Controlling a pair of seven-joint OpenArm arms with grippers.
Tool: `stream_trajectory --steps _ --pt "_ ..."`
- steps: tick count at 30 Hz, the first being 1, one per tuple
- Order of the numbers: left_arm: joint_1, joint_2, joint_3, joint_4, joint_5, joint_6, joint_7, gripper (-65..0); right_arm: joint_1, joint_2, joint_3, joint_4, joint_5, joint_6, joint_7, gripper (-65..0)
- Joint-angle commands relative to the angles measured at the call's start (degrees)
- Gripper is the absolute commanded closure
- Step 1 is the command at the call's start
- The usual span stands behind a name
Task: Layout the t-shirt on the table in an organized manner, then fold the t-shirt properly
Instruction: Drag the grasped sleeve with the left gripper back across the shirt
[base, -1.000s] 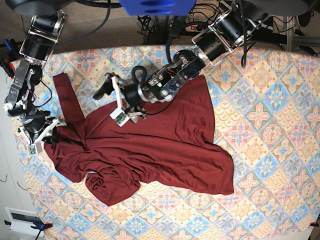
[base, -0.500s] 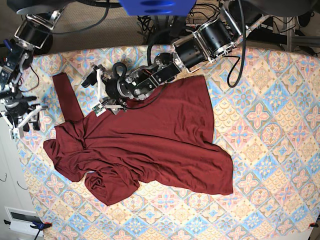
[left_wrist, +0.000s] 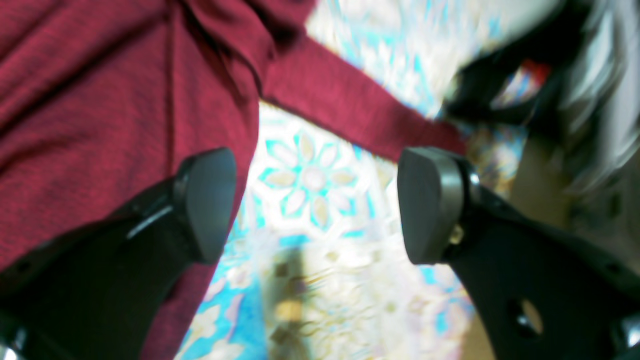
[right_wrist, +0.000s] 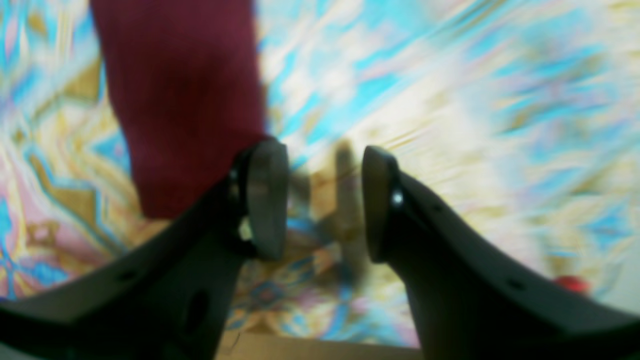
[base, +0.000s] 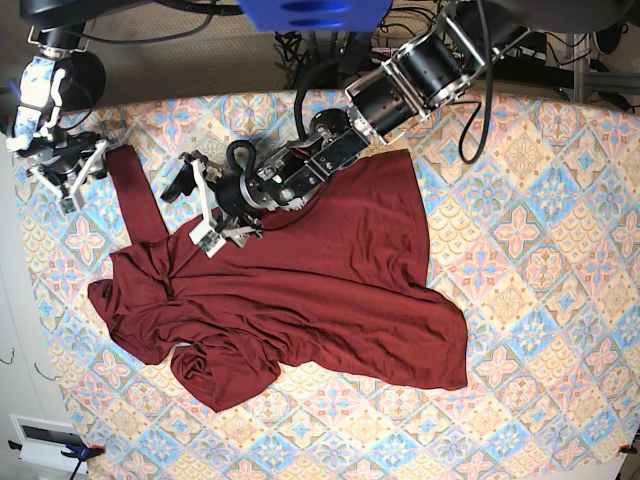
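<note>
Maroon t-shirt (base: 300, 300) lies rumpled on the counter (base: 540, 230), both the left gripper (left_wrist: 315, 205) and right gripper (right_wrist: 324, 202) apart and empty, so a shallow pinch could bunch it further.

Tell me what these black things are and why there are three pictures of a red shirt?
The black things are two robot arms. One picture looks down from above on the whole table, which has a colourful patterned cloth. On it lies a dark red t-shirt, still crumpled, with one long strip stretched toward the top left corner.

The other two pictures come from little cameras on the robot's wrists, so you see its fingers up close. The left gripper hovers at the shirt's edge, its fingers spread wide with only tablecloth between them. The right gripper is near the end of that red strip, with its fingers apart too.

Neither one is holding anything right now. The robot's job is to flatten the shirt and fold it.
</note>
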Motion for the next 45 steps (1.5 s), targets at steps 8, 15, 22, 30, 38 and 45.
stream_trajectory --steps 8,15,22,30,38,45 --pt "1.70 -1.55 -9.33 5.46 -0.49 -0.22 -0.88 -49.0 -1.26 1.42 -11.03 1.69 1.35 -0.13 0.59 -20.8" --pt "2.93 -2.96 -9.42 5.64 -0.58 -0.22 -0.79 -49.0 -3.02 1.59 -23.69 11.72 9.17 -0.13 0.51 -16.0" --pt "3.28 -3.13 -9.68 6.08 -0.58 -0.22 -0.71 -49.0 -4.16 3.26 -29.23 20.33 10.05 -0.13 0.42 -15.7" --pt "5.57 -8.32 -9.15 17.94 -0.66 -0.48 12.92 -49.0 -5.30 3.26 -14.46 19.98 10.05 -0.13 0.42 -15.7" --pt "8.20 -11.40 -2.47 22.25 -0.66 -0.48 18.11 -49.0 -5.39 3.26 -9.27 19.10 10.05 -0.13 0.42 -15.8" --pt "7.94 -12.89 2.45 21.02 0.04 -0.22 18.20 -48.8 -5.39 3.26 -9.10 18.84 9.96 -0.13 0.42 -15.7"
